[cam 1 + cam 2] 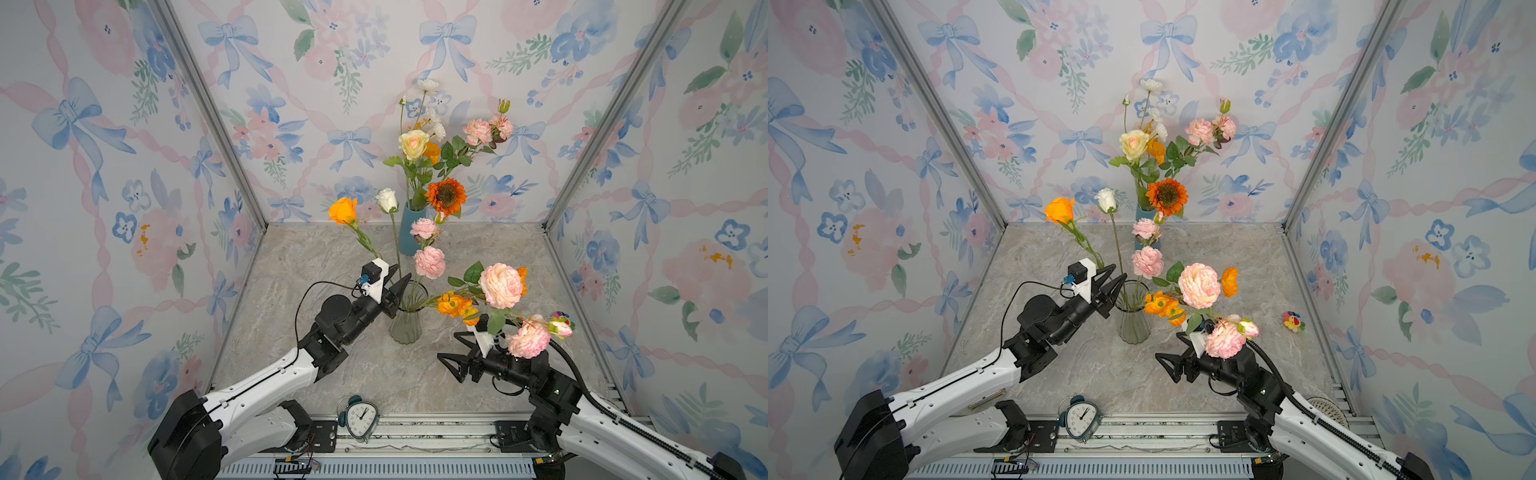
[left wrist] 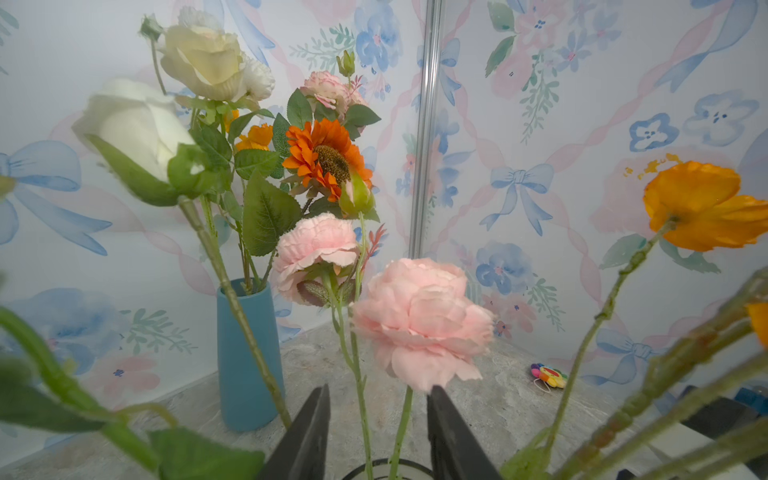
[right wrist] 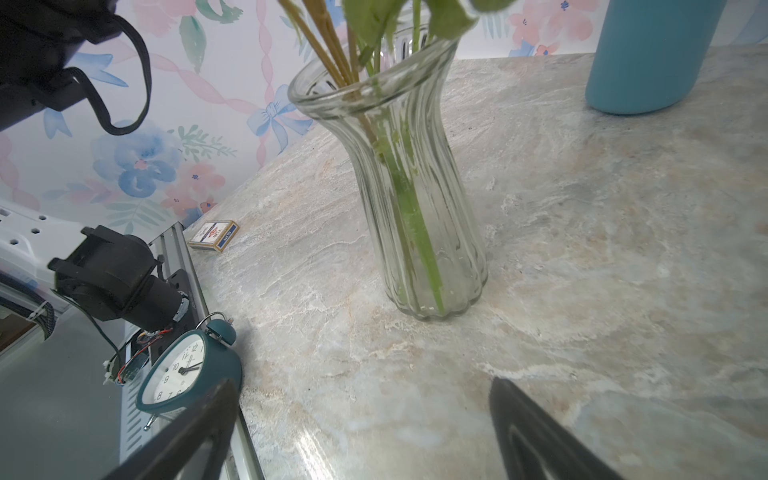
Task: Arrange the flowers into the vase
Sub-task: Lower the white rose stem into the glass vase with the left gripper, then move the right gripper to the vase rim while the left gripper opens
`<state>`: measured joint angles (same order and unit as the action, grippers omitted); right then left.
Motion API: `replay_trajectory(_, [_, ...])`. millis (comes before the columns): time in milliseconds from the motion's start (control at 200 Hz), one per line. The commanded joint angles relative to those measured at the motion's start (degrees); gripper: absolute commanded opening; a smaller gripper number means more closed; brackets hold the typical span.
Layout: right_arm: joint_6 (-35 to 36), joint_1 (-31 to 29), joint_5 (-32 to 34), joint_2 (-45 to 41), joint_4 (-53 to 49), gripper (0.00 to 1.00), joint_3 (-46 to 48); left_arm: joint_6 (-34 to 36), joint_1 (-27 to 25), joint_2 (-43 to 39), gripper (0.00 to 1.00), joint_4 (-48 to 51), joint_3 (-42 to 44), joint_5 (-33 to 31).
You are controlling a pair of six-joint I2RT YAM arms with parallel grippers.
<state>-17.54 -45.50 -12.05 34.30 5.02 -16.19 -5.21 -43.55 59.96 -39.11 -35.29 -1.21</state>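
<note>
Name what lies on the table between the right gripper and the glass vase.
Nothing: in the right wrist view, only bare marble tabletop runs from the open right gripper to the glass vase; the alarm clock stands aside.

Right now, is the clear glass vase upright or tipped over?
Upright. The glass vase stands on its base on the table, with green stems inside.

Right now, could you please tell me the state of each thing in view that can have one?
glass vase: upright, several stems inside.
blue vase: upright, full of flowers.
left gripper: open around stems at the glass vase's rim.
right gripper: open, empty.
</note>
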Motion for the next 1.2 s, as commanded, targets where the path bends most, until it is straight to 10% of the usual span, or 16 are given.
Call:
replay_trajectory(0, [0.8, -0.6, 3.0, 0.1, 1.0, 0.97, -0.4, 1.1, -0.3, -3.7, 0.55, 0.3, 2.1, 1.6])
replay_trajectory(390, [6.2, -0.7, 10.1, 10.4, 9.2, 0.97, -2.1, 5.1, 0.7, -12.7, 0.98, 24.9, 0.0, 6.9])
replay_trajectory(845, [13.1, -1.2, 6.8, 30.8, 38.1, 0.97, -5.4, 8.9, 6.6, -12.1, 0.98, 36.4, 0.7, 19.6])
replay_trajectory(1195, [15.9, -2.4, 6.6, 39.8, 41.1, 0.97, -11.2, 10.5, 10.5, -7.9, 0.98, 36.4, 0.4, 27.9])
